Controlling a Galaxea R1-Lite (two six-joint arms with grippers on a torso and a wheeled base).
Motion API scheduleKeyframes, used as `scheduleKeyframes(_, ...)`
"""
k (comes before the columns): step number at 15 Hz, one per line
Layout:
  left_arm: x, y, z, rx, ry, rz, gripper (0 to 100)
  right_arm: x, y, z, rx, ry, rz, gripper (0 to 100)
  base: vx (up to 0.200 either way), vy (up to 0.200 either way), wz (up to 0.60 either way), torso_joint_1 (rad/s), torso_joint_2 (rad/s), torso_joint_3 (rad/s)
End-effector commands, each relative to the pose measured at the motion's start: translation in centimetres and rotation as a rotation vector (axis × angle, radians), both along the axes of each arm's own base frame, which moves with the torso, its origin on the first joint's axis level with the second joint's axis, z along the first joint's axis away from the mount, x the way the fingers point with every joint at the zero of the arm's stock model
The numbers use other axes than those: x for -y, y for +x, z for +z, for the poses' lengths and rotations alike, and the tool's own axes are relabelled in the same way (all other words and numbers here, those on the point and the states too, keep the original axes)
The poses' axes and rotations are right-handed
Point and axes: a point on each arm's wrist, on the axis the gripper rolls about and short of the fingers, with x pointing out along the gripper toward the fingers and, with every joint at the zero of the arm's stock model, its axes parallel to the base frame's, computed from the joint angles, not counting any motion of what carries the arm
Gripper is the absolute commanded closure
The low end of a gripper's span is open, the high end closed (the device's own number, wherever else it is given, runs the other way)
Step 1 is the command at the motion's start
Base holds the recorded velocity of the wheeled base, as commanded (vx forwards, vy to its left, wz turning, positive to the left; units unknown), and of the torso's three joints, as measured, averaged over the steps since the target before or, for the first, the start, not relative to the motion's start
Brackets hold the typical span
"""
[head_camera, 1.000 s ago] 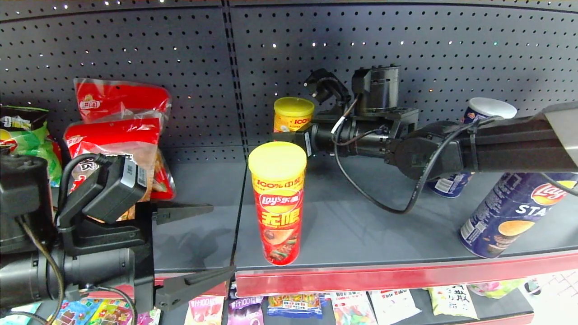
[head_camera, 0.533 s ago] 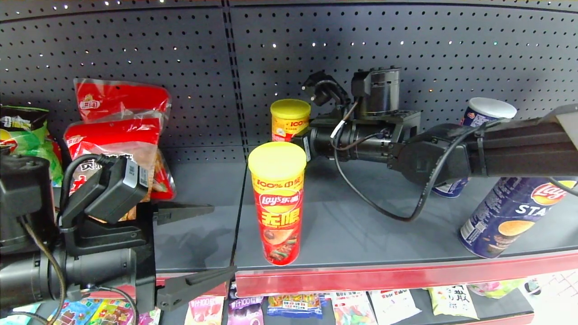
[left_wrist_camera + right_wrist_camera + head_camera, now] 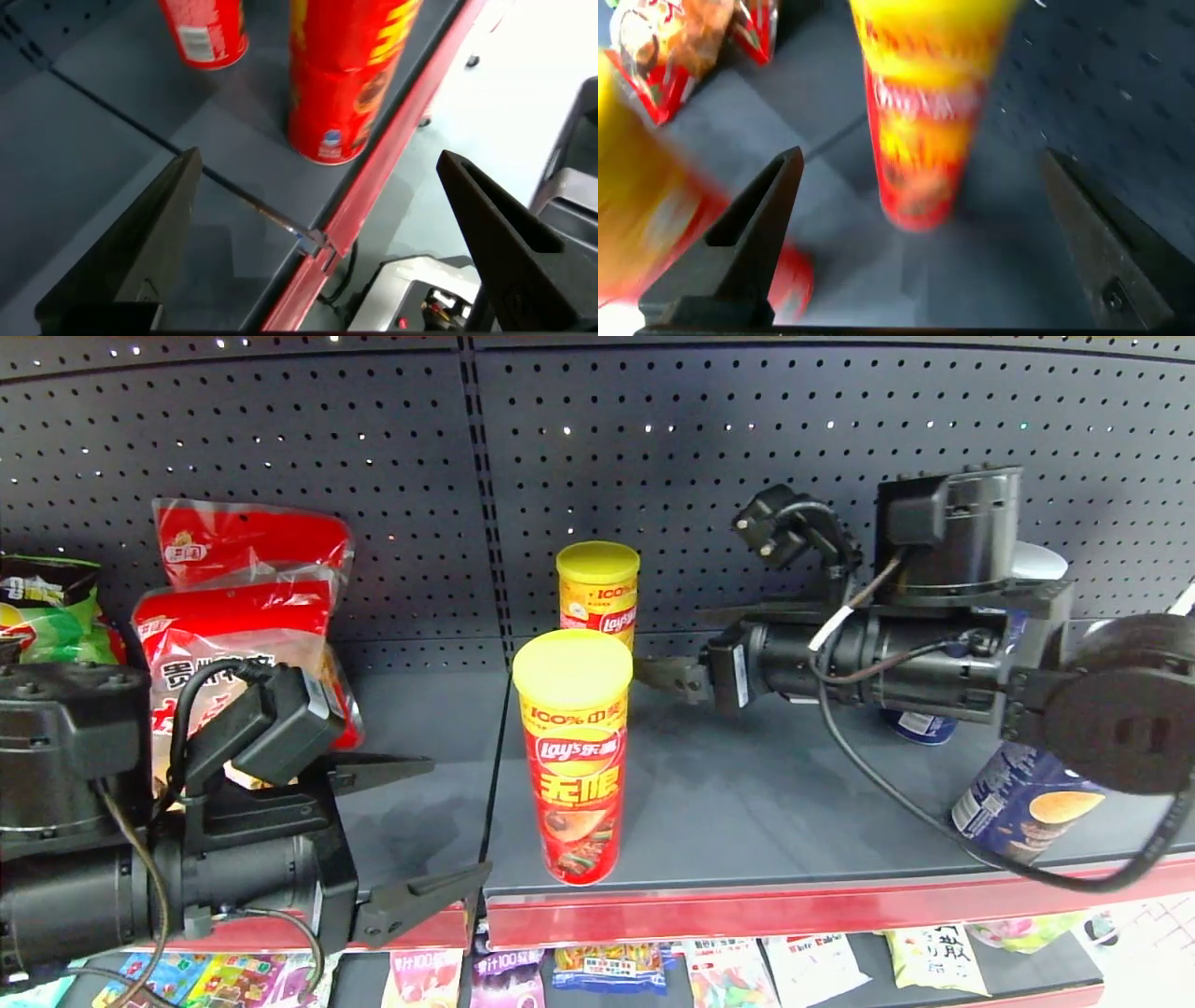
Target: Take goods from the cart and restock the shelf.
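Head view: right fingers (image 3: pixel 665 674) splayed, empty.

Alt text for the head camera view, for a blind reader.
A red cylindrical chip can with a yellow lid stands at the front edge of a dark grey metal shelf, a second matching can behind it. The open right end effector is beside the second matching can; the open left end effector is at the shelf's front left.

Yellow-lidded red can (image 3: pixel 574 756), navy can (image 3: pixel 1008 807), red-edged grey shelf (image 3: pixel 728 803)
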Motion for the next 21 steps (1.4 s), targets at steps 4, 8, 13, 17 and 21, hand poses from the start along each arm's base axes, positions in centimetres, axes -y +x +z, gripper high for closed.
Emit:
scheduleKeyframes(4, 0.6, 1.6, -1.7, -0.065, 0.053, 0.045, 0, 5.9, -8.8, 1.9, 0.046, 0.062, -0.009, 0, 0.0, 0.0, 0.0, 0.0, 0.0, 0.0)
scheduleKeyframes(8, 1.2, 3.1, -3.4, -0.123, 0.099, 0.067, 0, 9.2, -15.9, 1.6, 0.081, 0.136, 0.083, 0, 0.0, 0.0, 0.0, 0.0, 0.0, 0.0)
scheduleKeyframes(13, 2.2, 5.0, -3.3, -0.113, 0.105, 0.072, 0, 12.2, -18.0, 1.0, 0.119, 0.163, 0.018, 0, 0.0, 0.0, 0.0, 0.0, 0.0, 0.0)
scheduleKeyframes(17, 3.1, 5.6, -3.3, -0.107, 0.103, 0.05, 0, 12.9, -18.5, 1.1, 0.117, 0.172, -0.007, 0, 0.0, 0.0, 0.0, 0.0, 0.0, 0.0)
scheduleKeyframes(21, 3.4, 6.1, -3.3, -0.105, 0.102, 0.049, 0, 13.0, -18.5, 1.1, 0.116, 0.173, -0.009, 0, 0.0, 0.0, 0.0, 0.0, 0.0, 0.0)
